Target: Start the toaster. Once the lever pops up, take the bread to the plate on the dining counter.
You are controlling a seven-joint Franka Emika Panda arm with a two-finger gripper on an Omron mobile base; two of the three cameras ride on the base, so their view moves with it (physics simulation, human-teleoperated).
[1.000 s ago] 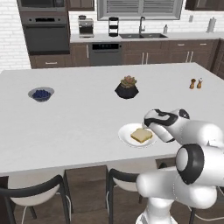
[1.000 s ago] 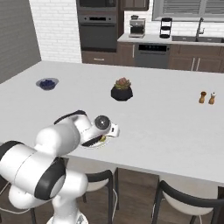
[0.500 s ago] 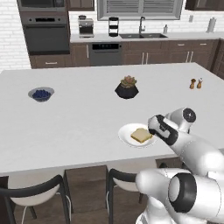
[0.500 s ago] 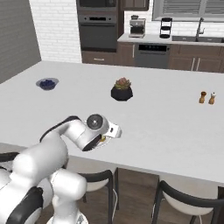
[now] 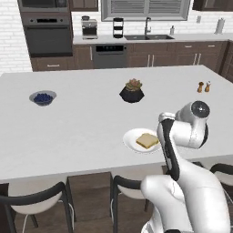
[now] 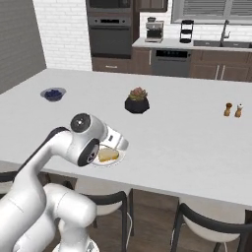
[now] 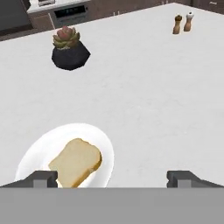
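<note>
The bread point(image 7: 76, 162) lies flat on the white plate point(image 7: 39, 148), near the front edge of the dining counter point(image 7: 153, 109). My gripper point(image 7: 113, 179) hovers above the counter just to the right of the plate, open, with nothing between its fingers. The base views show the same bread point(image 5: 147, 140) point(image 6: 109, 155) on the plate point(image 5: 129, 139) point(image 6: 106, 164), with my wrist close beside it. The toaster is out of view.
A succulent in a black pot point(image 5: 132, 91) point(image 7: 68, 48) stands mid-counter. A bowl of blue berries point(image 5: 43, 97) sits far left, and salt and pepper shakers point(image 5: 204, 86) point(image 7: 182, 23) far right. Dark chairs point(image 5: 36, 205) point(image 6: 211, 226) line the near edge.
My hand has lifted off the plate and stayed close beside it as the arm folded up. The bread stays on the plate. The jaws stay open.
</note>
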